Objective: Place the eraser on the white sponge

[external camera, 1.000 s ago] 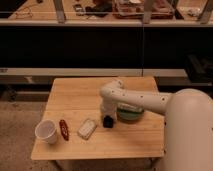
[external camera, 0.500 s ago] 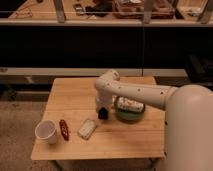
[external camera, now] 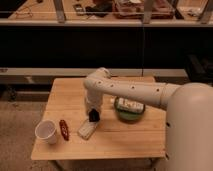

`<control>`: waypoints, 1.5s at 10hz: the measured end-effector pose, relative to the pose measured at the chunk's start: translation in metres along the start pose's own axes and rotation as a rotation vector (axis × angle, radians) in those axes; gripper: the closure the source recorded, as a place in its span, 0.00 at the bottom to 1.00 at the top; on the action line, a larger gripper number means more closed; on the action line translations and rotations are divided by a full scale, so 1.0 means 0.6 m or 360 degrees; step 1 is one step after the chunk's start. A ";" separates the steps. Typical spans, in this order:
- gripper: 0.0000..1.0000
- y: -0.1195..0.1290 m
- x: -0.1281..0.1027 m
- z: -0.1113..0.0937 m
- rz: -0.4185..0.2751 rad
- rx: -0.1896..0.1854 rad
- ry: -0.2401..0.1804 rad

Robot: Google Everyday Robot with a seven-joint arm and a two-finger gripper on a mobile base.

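Eraser first: the small flat black rectangular block sits at the tip of my gripper, low over the wooden desk and just above the upper end of the off-white, round-cornered rectangular sponge pad. From what I can make out the gripper is pinching the eraser; whether the block already touches the pad I cannot tell.

I judge the eraser to be light, stiff and rubbery, so it should grip well on its two narrow sides and not slip. It is not fragile. The sponge looks soft and light, so I expect it to give or slide if I press down hard. I would set the eraser flat on the middle of the pad and let go gently.

My arm comes in from the right side of the view. Its long white forearm runs across the desk, bends sharply at a joint over the desk's middle, and the wrist drops almost straight down to the gripper.

Just right of the wrist is a green bowl holding a white bar with dark marks. To the left, well apart from the sponge, stand a white cup and a thin dark-red oblong item.
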 end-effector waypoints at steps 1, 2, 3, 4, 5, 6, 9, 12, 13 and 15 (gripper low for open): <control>1.00 -0.020 -0.022 -0.003 -0.0072 0.0024 -0.0027; 1.00 -0.030 -0.040 -0.004 -0.0126 0.0027 -0.0051; 0.97 -0.035 -0.060 -0.001 -0.0179 0.0015 -0.0082; 0.90 -0.033 -0.076 0.005 -0.0212 -0.0008 -0.0108; 0.79 -0.029 -0.091 0.012 -0.0248 -0.0042 -0.0124; 0.69 -0.026 -0.098 0.021 -0.0291 -0.0085 -0.0122; 0.41 -0.045 -0.107 0.045 -0.0353 -0.0110 -0.0109; 0.39 -0.063 -0.114 0.066 -0.0369 -0.0086 -0.0134; 0.39 -0.063 -0.115 0.071 -0.0370 -0.0089 -0.0142; 0.39 -0.054 -0.114 0.078 -0.0364 -0.0116 -0.0155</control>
